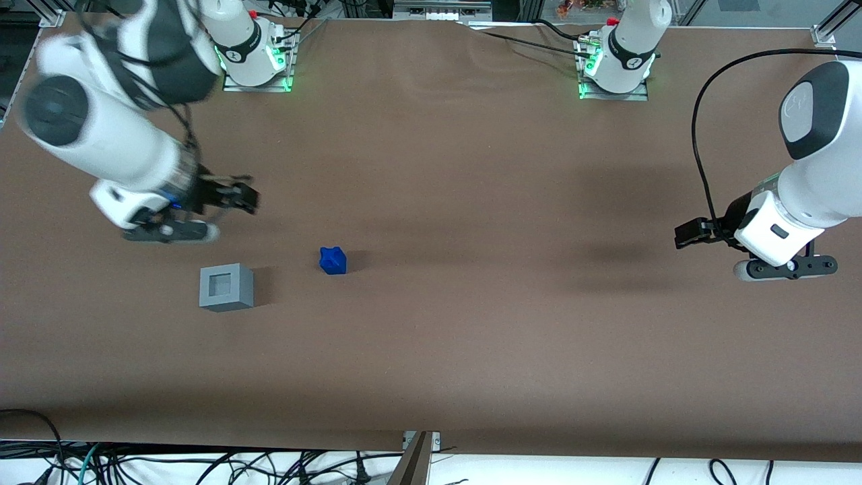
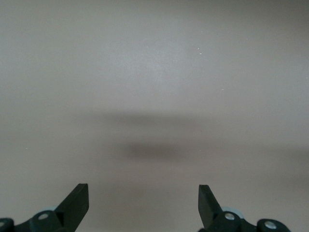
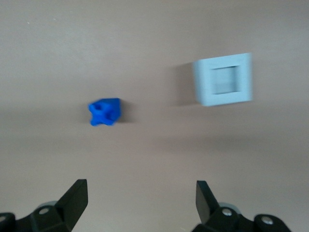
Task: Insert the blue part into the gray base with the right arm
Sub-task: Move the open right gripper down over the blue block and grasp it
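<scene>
Front view showed nothing of the task done yet: lay the blue part [image 1: 333,261] loose on the brown table [image 1: 471,323], apart from the gray base [image 1: 226,287] and a little farther from the front camera than it, toward the parked arm's end. Stood the gray base upright, square recess in its top face open and unfilled. Hung the right arm's gripper [image 1: 236,197] above the table, farther from the front camera than the gray base, apart from both pieces, carrying nothing. Right wrist view gave the jaws spread wide, with the blue part [image 3: 104,111] and gray base [image 3: 223,79] both in sight. Remained, by judgement, everything: reach, grasp, carry, insertion. Looked a small bright-blue block, bumps or notches on top, noticeably smaller than the gray base.
</scene>
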`<act>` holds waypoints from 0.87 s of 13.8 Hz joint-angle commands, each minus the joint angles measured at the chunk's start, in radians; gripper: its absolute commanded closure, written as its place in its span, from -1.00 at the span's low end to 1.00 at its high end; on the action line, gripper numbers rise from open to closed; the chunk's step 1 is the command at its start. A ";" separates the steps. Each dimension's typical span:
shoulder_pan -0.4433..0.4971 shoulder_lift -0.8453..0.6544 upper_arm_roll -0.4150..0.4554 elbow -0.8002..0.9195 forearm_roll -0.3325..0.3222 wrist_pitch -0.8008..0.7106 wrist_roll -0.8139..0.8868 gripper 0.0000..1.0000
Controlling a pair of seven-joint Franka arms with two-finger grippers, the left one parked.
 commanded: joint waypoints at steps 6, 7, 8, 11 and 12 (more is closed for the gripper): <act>0.104 0.252 -0.005 -0.074 0.026 0.436 0.188 -0.98; 0.104 0.259 -0.005 -0.113 0.026 0.496 0.188 -0.97; 0.104 0.259 -0.005 -0.148 0.026 0.546 0.189 -0.97; 0.105 0.281 -0.005 -0.170 0.026 0.604 0.215 -0.96; 0.113 0.293 -0.005 -0.171 0.025 0.622 0.232 -0.91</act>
